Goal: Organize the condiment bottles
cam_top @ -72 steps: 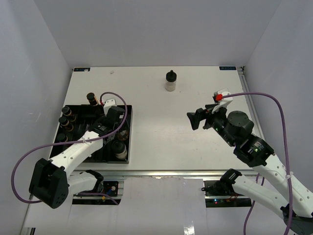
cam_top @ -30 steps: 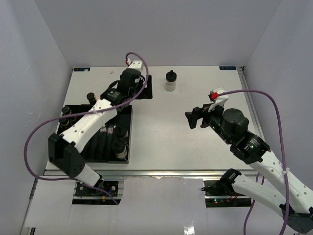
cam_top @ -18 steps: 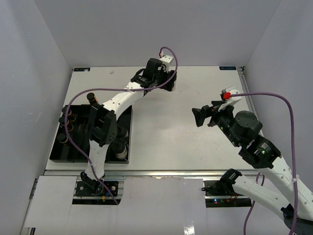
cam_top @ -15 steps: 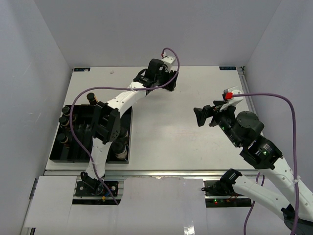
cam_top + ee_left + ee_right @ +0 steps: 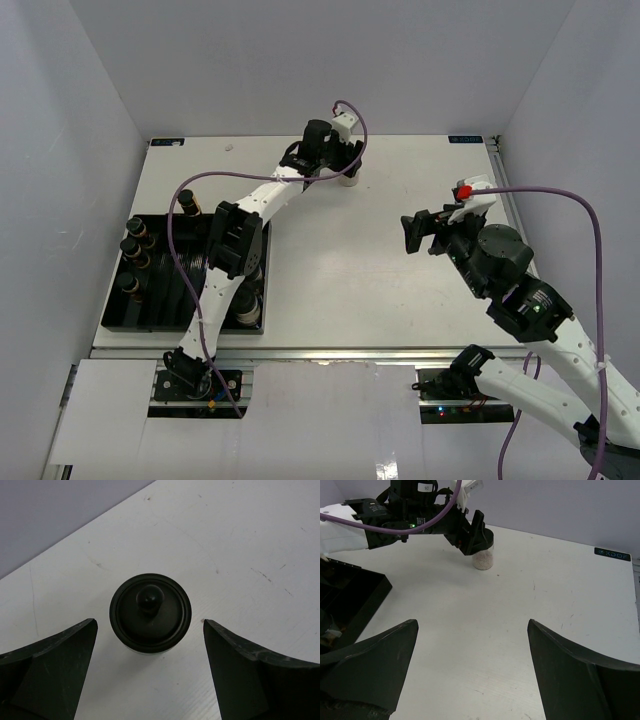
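A squat condiment bottle (image 5: 150, 612) with a black knobbed cap and pale powder stands alone at the far middle of the table (image 5: 330, 260). My left gripper (image 5: 149, 624) is open, reaching down over it, one finger on each side of the cap and neither touching. In the top view the left gripper (image 5: 338, 163) covers most of this bottle (image 5: 349, 181). The right wrist view shows the bottle's pale body (image 5: 483, 560) under the left gripper (image 5: 472, 537). Several other condiment bottles (image 5: 131, 247) stand in the black tray (image 5: 190, 290). My right gripper (image 5: 415, 231) hovers open and empty over the right half.
The black slotted tray (image 5: 350, 590) sits at the near left, slim bottles along its left side and a squat one (image 5: 247, 310) at its near right corner. Grey walls close in the table on three sides. The left arm stretches diagonally from the tray side to the far middle.
The left arm has swung from the tray across to the far middle, bringing its open fingers around the lone bottle. The right gripper has drifted slightly right.
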